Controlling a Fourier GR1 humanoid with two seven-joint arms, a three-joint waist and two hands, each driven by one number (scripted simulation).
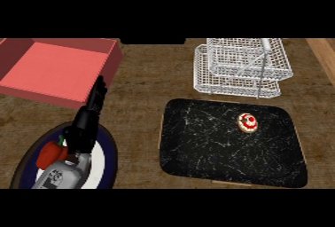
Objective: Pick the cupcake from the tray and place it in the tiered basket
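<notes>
A small cupcake [248, 123] with red and white topping sits on the black marbled tray [209, 146], toward its upper right. The white wire tiered basket [242, 66] stands behind the tray at the upper right. My left hand [88, 119] shows at the lower left, fingers straight and pointing up, resting over a plate and far from the cupcake. No right hand appears in the view.
A red open box [52, 68] fills the upper left corner. Under my left forearm lies a white plate with a dark blue rim [108, 153] holding a red pepper [51, 153]. Brown counter [141, 88] separates the box, plate and tray.
</notes>
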